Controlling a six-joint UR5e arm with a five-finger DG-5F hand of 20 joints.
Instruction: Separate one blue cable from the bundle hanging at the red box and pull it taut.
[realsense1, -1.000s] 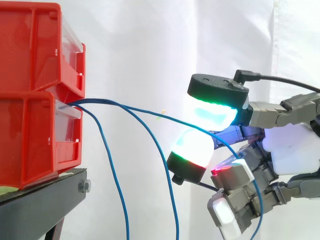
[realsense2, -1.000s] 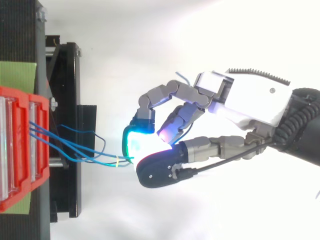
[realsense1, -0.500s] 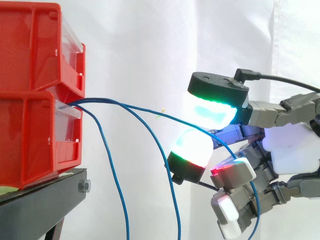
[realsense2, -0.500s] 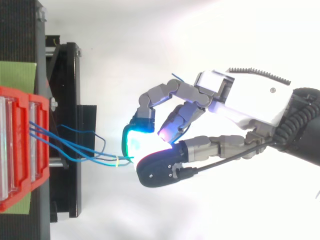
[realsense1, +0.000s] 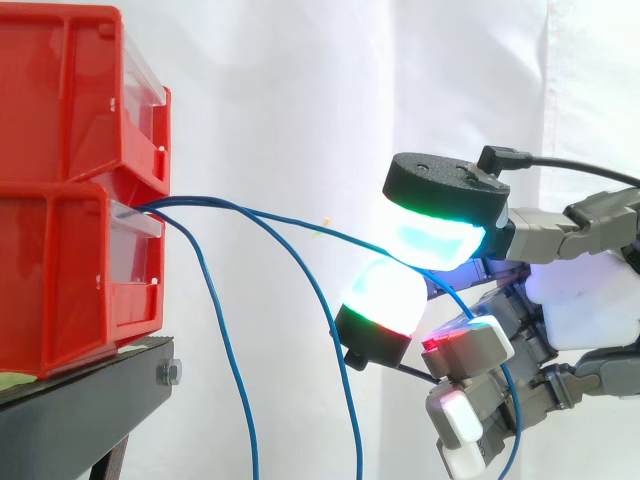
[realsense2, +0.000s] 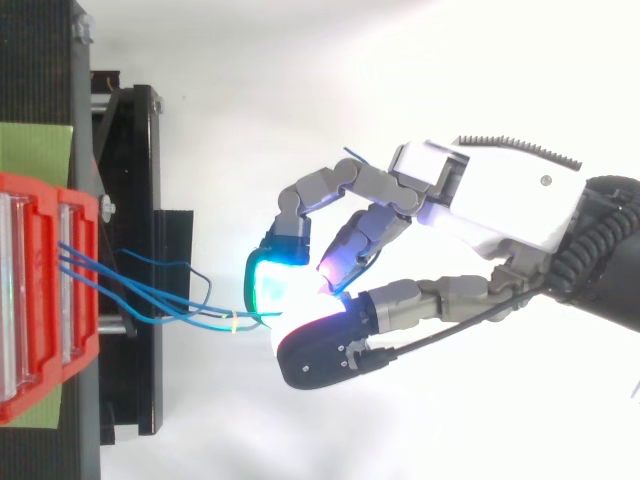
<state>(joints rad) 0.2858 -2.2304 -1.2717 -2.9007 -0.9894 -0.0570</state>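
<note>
Several thin blue cables (realsense1: 236, 380) come out of the lower red bin (realsense1: 70, 270) and hang down in front of the black stand (realsense1: 90, 390). One blue cable (realsense1: 330, 235) runs out to the right to my hand (realsense1: 590, 300). It passes between the green-glowing thumb pad (realsense1: 432, 235) above and a white-and-green fingertip pad (realsense1: 385, 295) below, which pinch it. Past the pinch the cable drops beside the curled lower fingers. From above, the hand (realsense2: 500, 200) reaches left toward the cable bundle (realsense2: 150, 295), its glowing pads meeting by a small yellow tie (realsense2: 232, 322).
Two red bins (realsense2: 30, 300) are stacked on the black stand (realsense2: 130, 200) at the left, against a white curtain (realsense1: 300, 100). A green sheet (realsense2: 35, 145) lies beside the bins. Open space separates the stand from the hand.
The thumb pad has come down and slightly right away from the other fingertip pad, widening the gap around the cable. The cables and bins stay as they were.
</note>
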